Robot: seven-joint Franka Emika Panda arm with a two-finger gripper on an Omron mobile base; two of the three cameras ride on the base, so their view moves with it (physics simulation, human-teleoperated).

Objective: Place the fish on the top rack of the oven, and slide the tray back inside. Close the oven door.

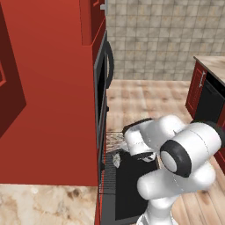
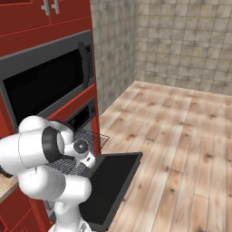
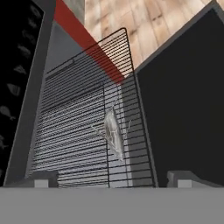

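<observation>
You have one small silvery-grey fish (image 3: 113, 131), one pulled-out black wire rack (image 3: 78, 131), one black drop-down oven door (image 2: 108, 181), one black built-in oven (image 1: 100, 83) in red cabinetry, and one black glass microwave front (image 2: 45, 84).

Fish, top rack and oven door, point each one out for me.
fish (image 3: 112, 133), hand view, middle of its body.
top rack (image 3: 74, 127), hand view, bare wires left of the fish.
oven door (image 2: 111, 179), right base view, its dark glossy face.

- Your two base views look forward and down from behind, sharing the oven door (image 1: 132, 189) (image 2: 111, 181).
- Your hand view sits close above the top rack (image 3: 83, 127).
</observation>
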